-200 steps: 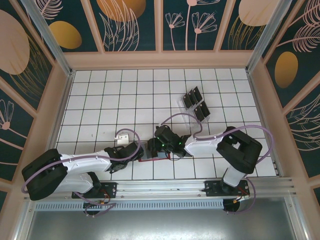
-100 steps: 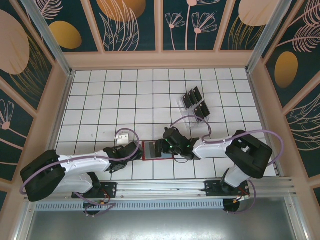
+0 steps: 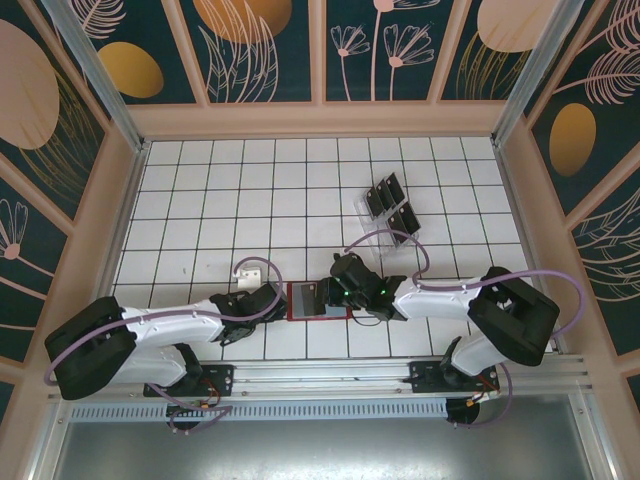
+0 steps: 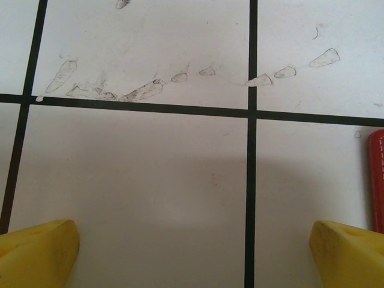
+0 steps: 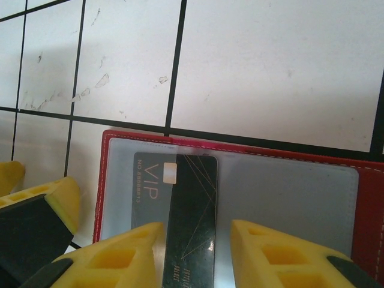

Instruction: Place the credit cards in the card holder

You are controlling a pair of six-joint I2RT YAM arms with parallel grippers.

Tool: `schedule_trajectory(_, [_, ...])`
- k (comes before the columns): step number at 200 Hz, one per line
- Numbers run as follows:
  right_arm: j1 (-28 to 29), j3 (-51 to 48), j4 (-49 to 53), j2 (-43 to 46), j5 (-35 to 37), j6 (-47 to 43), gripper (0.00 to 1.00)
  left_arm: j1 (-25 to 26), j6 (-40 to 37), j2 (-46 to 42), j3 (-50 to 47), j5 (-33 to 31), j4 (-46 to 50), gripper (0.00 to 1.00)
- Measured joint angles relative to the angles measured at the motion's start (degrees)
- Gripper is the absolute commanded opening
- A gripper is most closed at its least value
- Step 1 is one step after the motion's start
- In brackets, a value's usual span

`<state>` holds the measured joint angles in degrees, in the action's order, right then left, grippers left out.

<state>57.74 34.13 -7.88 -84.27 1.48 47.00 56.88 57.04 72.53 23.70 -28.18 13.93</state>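
I see one credit card in the open card holder by the tabletop's near edge, right pincer released astride it, left pincer spread empty, remaining credit cards waiting in their tray

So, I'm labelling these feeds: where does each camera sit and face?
Top external: above and behind the robot, looking down on the table; left arm and right arm show.
Left wrist: on the left arm, facing down at the table; left gripper at the bottom edge.
Right wrist: facing down on the open card holder and a credit card; right gripper in front.
Shared: both wrist views catch the card holder's red edge.
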Motion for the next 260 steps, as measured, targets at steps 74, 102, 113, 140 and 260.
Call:
schedule_trajectory(74, [1.0,0.0,-0.9,-3.0,-0.5,0.3,0.26,0.0,-0.5,1.0,0.3,-0.4,0.0,0.99])
schedule_trajectory(102, [1.4,0.0,-1.6,-4.0,-0.5,1.0,0.22,0.0,-0.5,1.0,0.3,-0.4,-0.1,0.99])
schedule_trajectory(113, [1.5,0.0,-2.1,-4.3,-0.5,1.1,0.20,0.0,-0.5,1.0,0.3,-0.4,-0.1,0.98])
schedule_trajectory(140, [2.1,0.5,-2.6,-5.0,-0.5,1.5,0.16,0.0,-0.6,1.0,0.3,-0.4,-0.3,0.98])
schedule_trajectory(260, [4.2,3.6,-2.6,-7.6,-1.8,1.8,0.03,0.1,-1.1,1.2,-0.3,-0.8,-1.5,0.98])
